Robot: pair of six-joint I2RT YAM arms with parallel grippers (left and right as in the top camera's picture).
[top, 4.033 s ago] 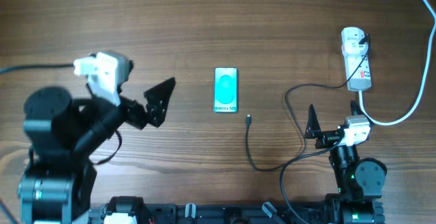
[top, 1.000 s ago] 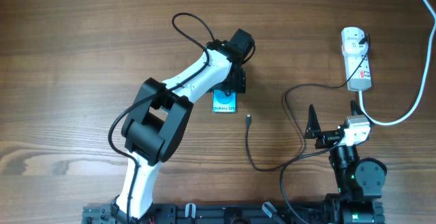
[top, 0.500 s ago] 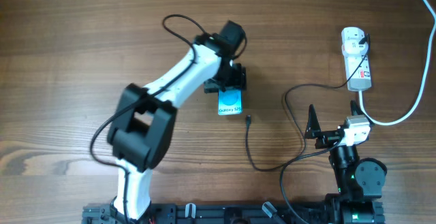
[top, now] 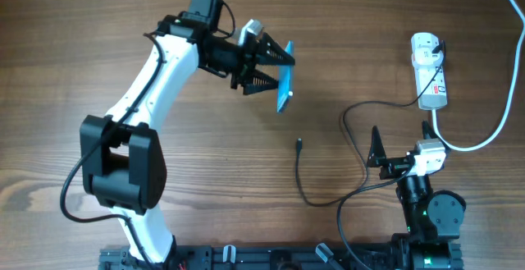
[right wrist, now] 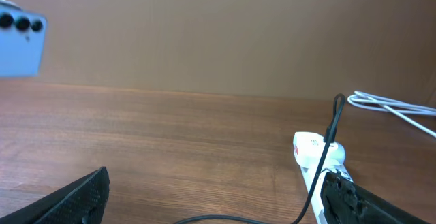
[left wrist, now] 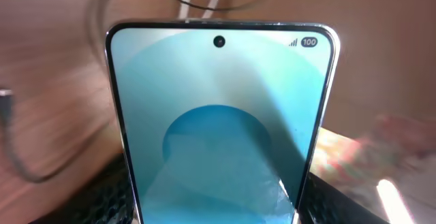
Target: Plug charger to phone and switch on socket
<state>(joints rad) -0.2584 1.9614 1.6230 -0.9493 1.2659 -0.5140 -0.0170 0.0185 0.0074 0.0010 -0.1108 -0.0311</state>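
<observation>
Left gripper (top: 281,71) is clamped on the phone (top: 284,94), which is held clear of the table (top: 123,24) at centre, tilted on edge. Right gripper (top: 401,141) is parked near right, jaws wide apart and empty. The charger (top: 299,144) tip lies on the wood, near-right of the phone; the socket (top: 428,81) is far right. The phone's lower end sticks out past the fingers. Port access should be confirmed and the phone kept steady before the tip is aligned.
</observation>
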